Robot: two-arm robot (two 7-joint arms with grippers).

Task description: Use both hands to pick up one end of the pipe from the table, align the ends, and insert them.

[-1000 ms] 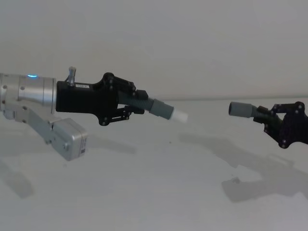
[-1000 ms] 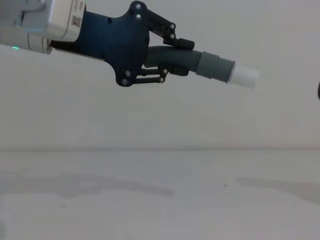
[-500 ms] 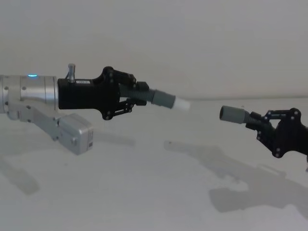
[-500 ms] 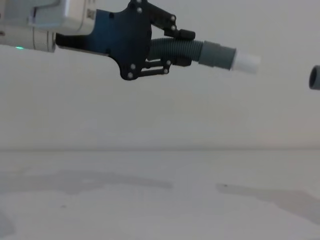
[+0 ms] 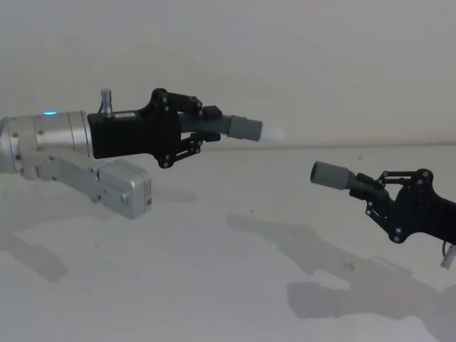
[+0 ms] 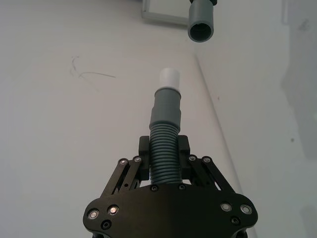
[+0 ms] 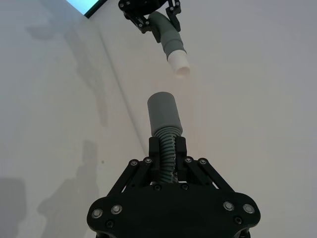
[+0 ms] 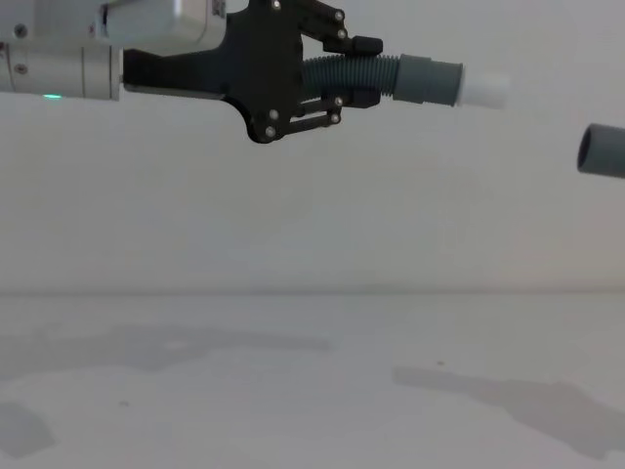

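Clamps one pipe piece [image 5: 226, 127] by its ribs in the left gripper [image 5: 203, 130], white tip [image 5: 273, 133] jutting ahead of the fingers. Clamps the second piece [image 7: 167, 141] likewise in the right gripper [image 5: 370, 194], socket [image 5: 326, 174] out front, facing the tip across a gap and lower than it, both clear above the table [image 5: 214, 285]. Looks light, bendy at the ribs and smooth at the cuffs, so calls for a hold on the ribs close behind each cuff to steady the ends for the push.
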